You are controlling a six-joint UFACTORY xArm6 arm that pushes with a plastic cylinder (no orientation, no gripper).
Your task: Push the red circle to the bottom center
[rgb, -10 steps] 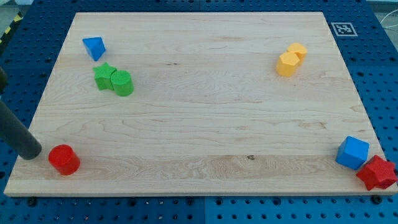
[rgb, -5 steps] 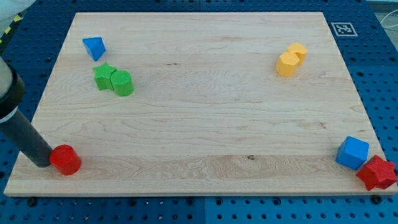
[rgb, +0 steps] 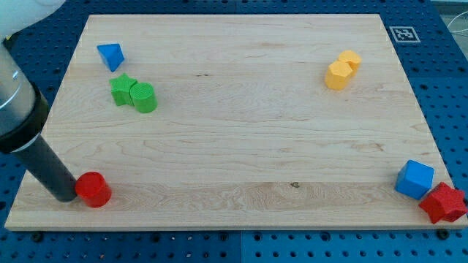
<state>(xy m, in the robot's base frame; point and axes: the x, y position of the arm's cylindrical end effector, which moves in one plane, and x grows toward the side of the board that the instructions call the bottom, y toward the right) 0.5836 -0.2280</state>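
The red circle (rgb: 93, 189) is a short red cylinder near the bottom left corner of the wooden board (rgb: 241, 124). My tip (rgb: 66, 193) is at its left side and touches it. The dark rod rises from there up and to the view's left. The red circle lies well left of the bottom center.
A blue triangle (rgb: 110, 55) lies at the top left. A green star (rgb: 122, 90) and a green cylinder (rgb: 144, 97) sit just below it. Two yellow blocks (rgb: 342, 70) lie at the upper right. A blue cube (rgb: 414, 179) and a red star-like block (rgb: 443, 202) sit at the bottom right corner.
My tip has moved right, met the red circle and pushed it a little to the right along the bottom edge. The other blocks have not moved.
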